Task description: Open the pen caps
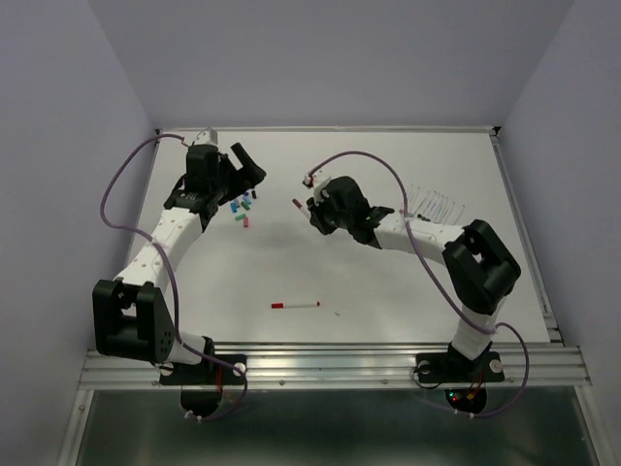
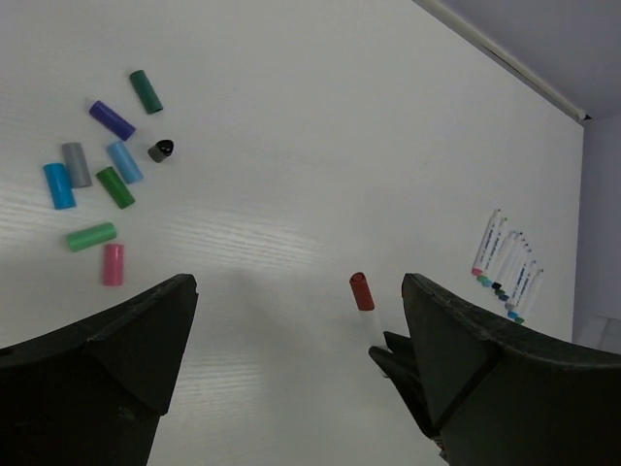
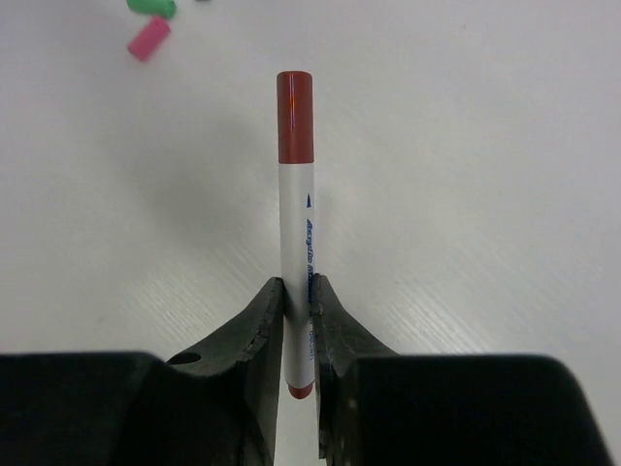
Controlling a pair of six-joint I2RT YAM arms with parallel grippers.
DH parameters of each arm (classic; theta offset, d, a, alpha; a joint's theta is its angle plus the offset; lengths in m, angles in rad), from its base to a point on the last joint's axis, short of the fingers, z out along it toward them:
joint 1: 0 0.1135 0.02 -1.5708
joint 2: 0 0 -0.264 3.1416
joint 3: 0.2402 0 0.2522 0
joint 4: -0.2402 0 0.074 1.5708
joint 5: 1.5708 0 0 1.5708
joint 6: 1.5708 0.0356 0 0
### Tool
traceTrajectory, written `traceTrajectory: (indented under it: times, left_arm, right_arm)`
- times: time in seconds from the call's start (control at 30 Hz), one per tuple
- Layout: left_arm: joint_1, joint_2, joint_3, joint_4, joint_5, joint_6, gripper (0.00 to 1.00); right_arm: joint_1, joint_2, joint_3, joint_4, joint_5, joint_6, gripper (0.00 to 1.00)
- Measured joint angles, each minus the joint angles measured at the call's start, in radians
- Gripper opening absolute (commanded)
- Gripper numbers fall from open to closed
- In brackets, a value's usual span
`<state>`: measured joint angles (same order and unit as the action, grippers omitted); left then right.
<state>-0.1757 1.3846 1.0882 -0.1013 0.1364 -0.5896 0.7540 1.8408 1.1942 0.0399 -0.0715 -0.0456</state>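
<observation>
My right gripper (image 3: 297,291) is shut on the white barrel of a pen (image 3: 296,228) whose red cap (image 3: 294,116) is on and sticks out ahead of the fingers. In the top view this gripper (image 1: 312,206) holds the pen (image 1: 299,203) above the table's middle. My left gripper (image 2: 298,286) is open and empty, with the red cap (image 2: 361,291) between its fingers' line of sight but farther off; in the top view it (image 1: 247,165) hovers left of the pen. Several loose caps (image 2: 109,175) lie on the table below it and show in the top view (image 1: 243,207).
A row of several uncapped pens (image 1: 433,204) lies at the right, also in the left wrist view (image 2: 505,264). One red-capped pen (image 1: 295,305) lies alone near the front. A pink cap (image 3: 148,37) and a green cap (image 3: 151,7) lie far ahead.
</observation>
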Motion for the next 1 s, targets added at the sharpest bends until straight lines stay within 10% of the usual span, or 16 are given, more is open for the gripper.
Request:
traceTrajectory:
  times: [0.33, 1.0]
  left_arm:
    - [-0.088, 0.091, 0.007, 0.08, 0.081, -0.04, 0.95]
    - [-0.133, 0.127, 0.029, 0.126, 0.11, -0.064, 0.48]
  right_arm:
    - [-0.021, -0.062, 0.016, 0.077, -0.045, 0.151, 0.01]
    - [-0.029, -0.06, 0.085, 0.105, -0.095, 0.238, 0.01]
